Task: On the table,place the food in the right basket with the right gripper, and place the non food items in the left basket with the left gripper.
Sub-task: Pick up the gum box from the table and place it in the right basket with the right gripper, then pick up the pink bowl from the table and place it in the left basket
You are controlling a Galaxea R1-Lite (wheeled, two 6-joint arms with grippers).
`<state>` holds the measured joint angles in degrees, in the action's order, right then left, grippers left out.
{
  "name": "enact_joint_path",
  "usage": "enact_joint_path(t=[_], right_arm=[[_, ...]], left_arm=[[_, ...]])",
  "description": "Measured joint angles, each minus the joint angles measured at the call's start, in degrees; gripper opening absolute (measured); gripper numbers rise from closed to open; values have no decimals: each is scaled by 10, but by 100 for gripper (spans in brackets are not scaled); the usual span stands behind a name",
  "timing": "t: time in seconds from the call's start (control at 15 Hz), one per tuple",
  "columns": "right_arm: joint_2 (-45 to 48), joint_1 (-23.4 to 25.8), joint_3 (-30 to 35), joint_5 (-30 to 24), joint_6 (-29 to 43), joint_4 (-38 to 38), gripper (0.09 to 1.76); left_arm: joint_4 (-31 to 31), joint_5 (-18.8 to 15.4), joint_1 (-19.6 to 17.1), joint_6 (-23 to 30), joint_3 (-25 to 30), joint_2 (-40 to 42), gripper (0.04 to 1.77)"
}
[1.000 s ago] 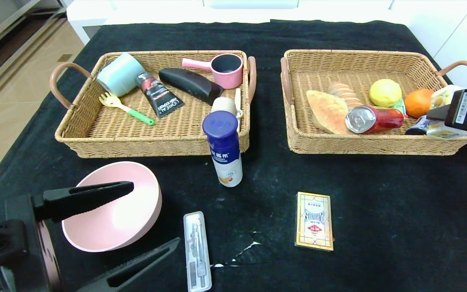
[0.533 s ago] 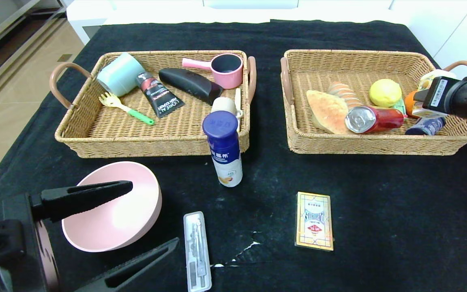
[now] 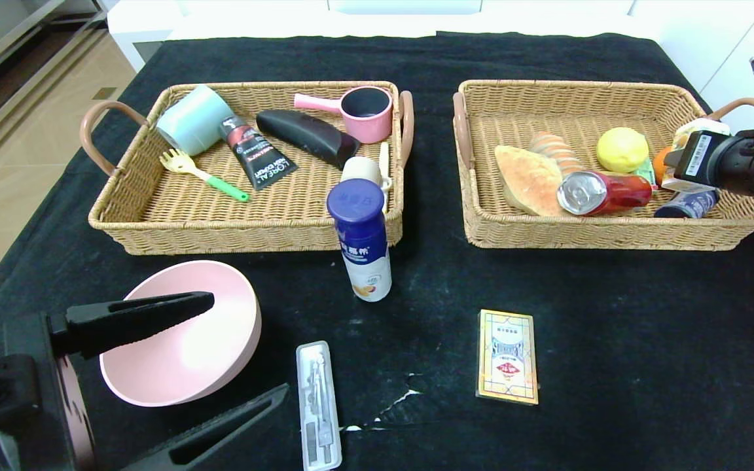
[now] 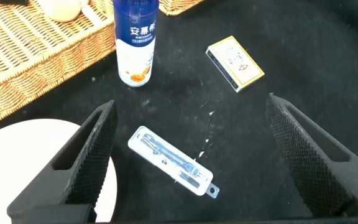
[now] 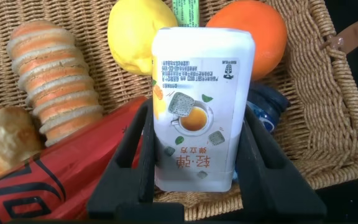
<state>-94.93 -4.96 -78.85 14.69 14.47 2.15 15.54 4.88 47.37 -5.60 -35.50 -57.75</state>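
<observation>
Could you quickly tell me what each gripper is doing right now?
Left gripper: open, empty, above the table.
Right gripper: shut on the white carton, over the right basket.

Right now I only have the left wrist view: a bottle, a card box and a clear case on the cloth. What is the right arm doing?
Observer: The right gripper is over the right basket, jaws shut on a white drink carton.
Operator: What lies in that basket under it?
Observer: Bread, a red can, a lemon and an orange.
</observation>
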Motion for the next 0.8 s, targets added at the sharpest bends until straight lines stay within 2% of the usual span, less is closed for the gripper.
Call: enact_joint_path(t=[0.2,0.4,0.6,0.8], right_arm=[[0,0,2,0,-1,0,111],[6,-5,5,0,0,-1,130],[26,-12,18,-1,-1,-3,143],[67,-45,64,-4,-17,-2,152]], left_arm=[[-1,0,0,0,0,0,172],[-1,0,0,-1,0,0,172],[-1,0,0,-2,1,0,172],[-2,0,0,-2,0,1,172]])
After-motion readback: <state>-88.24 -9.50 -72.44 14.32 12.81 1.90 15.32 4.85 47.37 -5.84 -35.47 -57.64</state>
